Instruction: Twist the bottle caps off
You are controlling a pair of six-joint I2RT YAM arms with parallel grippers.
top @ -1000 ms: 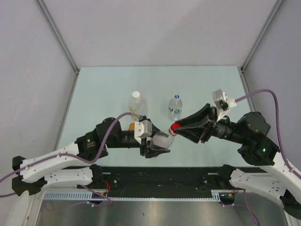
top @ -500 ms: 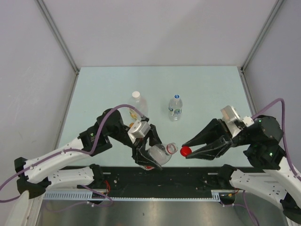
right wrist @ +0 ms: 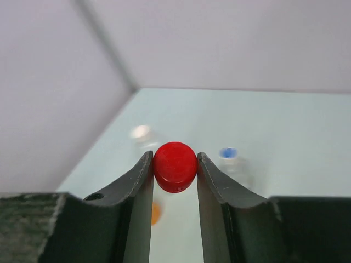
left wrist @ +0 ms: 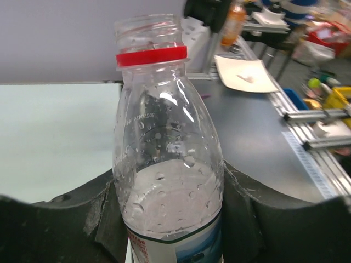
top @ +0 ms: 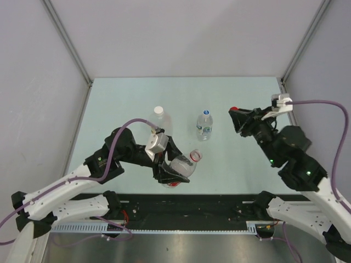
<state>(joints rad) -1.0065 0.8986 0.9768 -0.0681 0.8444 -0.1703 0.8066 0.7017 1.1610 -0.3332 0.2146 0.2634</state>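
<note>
Nearest, the left gripper (top: 174, 171) clamps the open bottle (left wrist: 164, 153), its neck bare. The right gripper (right wrist: 174, 158) pinches the freed red cap (right wrist: 175, 167) over the table (top: 126, 98); I judge it needs setting down next. Farther back, the white-capped bottle (top: 159, 118) and the blue-capped bottle (top: 204, 125) stand unopened.

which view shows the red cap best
Right wrist: the red cap sits large and centred, pinched by the right end effector. Top external shows only a small red speck. Left wrist shows just the uncapped bottle.
</note>
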